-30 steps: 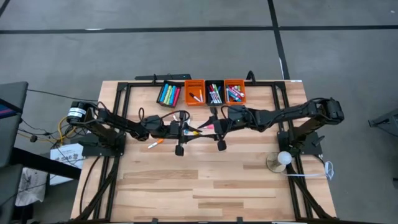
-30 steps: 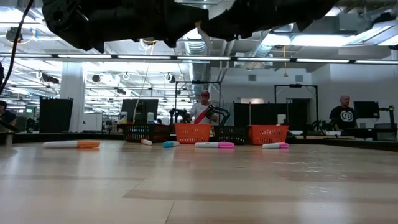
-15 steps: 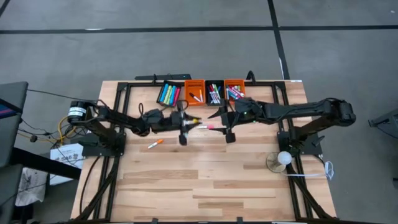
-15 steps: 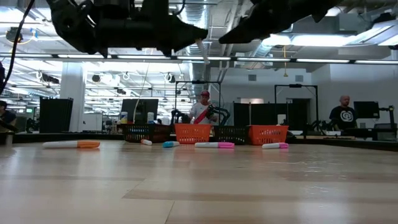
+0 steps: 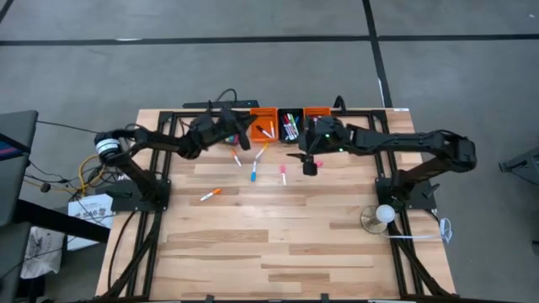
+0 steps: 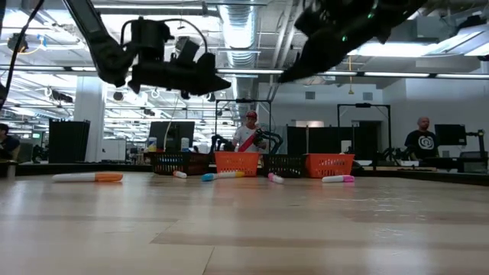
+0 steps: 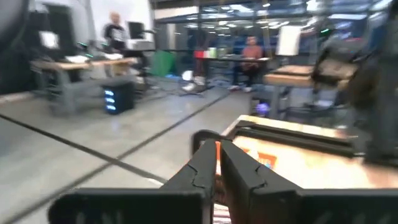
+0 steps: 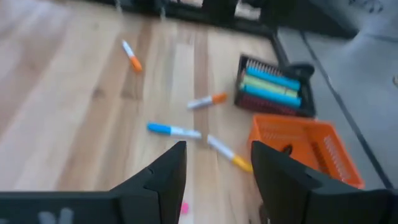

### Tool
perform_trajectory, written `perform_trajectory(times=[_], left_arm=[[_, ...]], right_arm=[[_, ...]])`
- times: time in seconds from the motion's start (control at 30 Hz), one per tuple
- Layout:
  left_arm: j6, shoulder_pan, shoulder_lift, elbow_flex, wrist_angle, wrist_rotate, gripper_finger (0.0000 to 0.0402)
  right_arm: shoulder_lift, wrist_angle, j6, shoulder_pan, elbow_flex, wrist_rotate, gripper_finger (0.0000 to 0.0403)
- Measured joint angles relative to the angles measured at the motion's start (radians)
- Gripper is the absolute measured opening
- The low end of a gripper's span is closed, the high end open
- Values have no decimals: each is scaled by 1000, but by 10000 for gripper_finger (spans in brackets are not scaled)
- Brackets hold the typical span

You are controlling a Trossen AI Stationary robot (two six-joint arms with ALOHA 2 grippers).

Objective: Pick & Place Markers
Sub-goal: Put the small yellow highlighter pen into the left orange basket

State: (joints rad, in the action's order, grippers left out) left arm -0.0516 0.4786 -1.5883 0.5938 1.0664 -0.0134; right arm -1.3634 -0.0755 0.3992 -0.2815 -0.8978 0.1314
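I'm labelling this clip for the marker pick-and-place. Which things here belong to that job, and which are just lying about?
Job: blue marker, pink marker and orange-capped marker, loose on the table; sorted markers; orange bin; black bin.
Lying about: white round object at the table's right edge; papers and cables beside the table.

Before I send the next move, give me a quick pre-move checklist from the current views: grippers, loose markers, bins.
1. Left gripper shut: ok, fingers closed together, up by the back bins.
2. Left gripper carrying a marker: cannot tell; something orange shows between the fingers.
3. Right gripper open and empty: ok, nothing between its fingers.
4. Loose markers within view of the right gripper: ok, a blue marker, an orange-tipped marker and a yellow-tipped marker lie on the table.
5. Far orange marker cleared: not ok, it lies apart toward the left arm's side.
6. Orange bin upright and reachable: ok.
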Motion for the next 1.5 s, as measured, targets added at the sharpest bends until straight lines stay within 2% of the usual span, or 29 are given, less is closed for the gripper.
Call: perform_trajectory(times=[0.17,0.3,0.5,0.6,0.77,0.9,1.0,1.2,1.33,1.5], left_arm=[[96,65,-32,28,3,-233,7],[106,67,-49,61,-17,-322,11],[106,61,-40,77,-65,-351,23],[110,58,2,78,-135,-363,29],[94,56,138,78,-388,-366,33],[84,33,235,77,-547,-363,33],[80,6,285,51,-558,-356,33],[63,11,381,2,-566,-346,33],[56,18,431,-24,-565,-345,33],[56,22,470,-51,-565,-346,33]], right_arm=[[-101,11,36,-30,0,1,160],[-195,60,92,-36,-1,2,160],[-366,221,133,-11,-9,-2,158],[-452,222,136,8,-65,-51,157],[-533,125,187,29,-174,-173,157],[-540,36,242,31,-244,-180,157],[-535,-76,341,28,-281,-173,156],[-528,-232,472,2,-364,-83,151],[-528,-221,484,-29,-383,1,134],[-529,-205,466,-76,-396,176,114]])
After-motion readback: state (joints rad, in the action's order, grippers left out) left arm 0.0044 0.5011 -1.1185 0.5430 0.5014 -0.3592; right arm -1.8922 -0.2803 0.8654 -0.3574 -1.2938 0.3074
